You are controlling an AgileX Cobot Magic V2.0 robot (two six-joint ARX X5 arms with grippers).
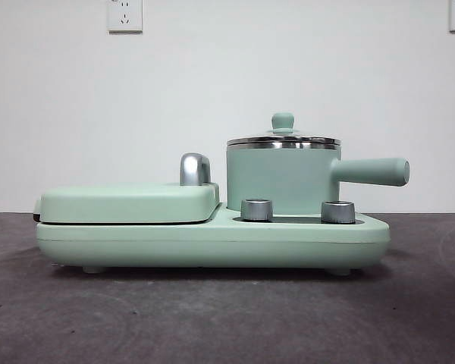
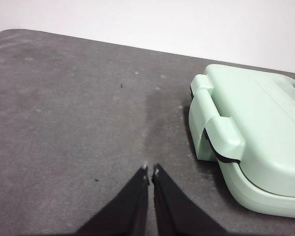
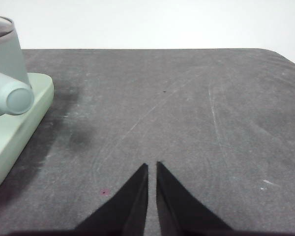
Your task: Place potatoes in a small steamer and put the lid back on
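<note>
The small steamer (image 1: 282, 180) stands on the right part of the mint-green appliance base (image 1: 212, 241), its stubby handle (image 1: 373, 172) pointing right. The glass lid (image 1: 283, 141) with its green knob (image 1: 283, 121) sits on the pot. No potato is in view. My left gripper (image 2: 150, 172) is shut and empty, above the dark table beside the griddle end of the appliance (image 2: 250, 142). My right gripper (image 3: 152, 166) is shut and empty, above the table, apart from the steamer's handle (image 3: 12, 97). Neither gripper shows in the front view.
A flat mint-green griddle cover (image 1: 129, 203) with a chrome handle (image 1: 194, 169) fills the left part of the appliance. Two steel dials (image 1: 257, 210) (image 1: 337, 212) stand on the base before the pot. The dark table (image 1: 227, 318) runs to a white wall.
</note>
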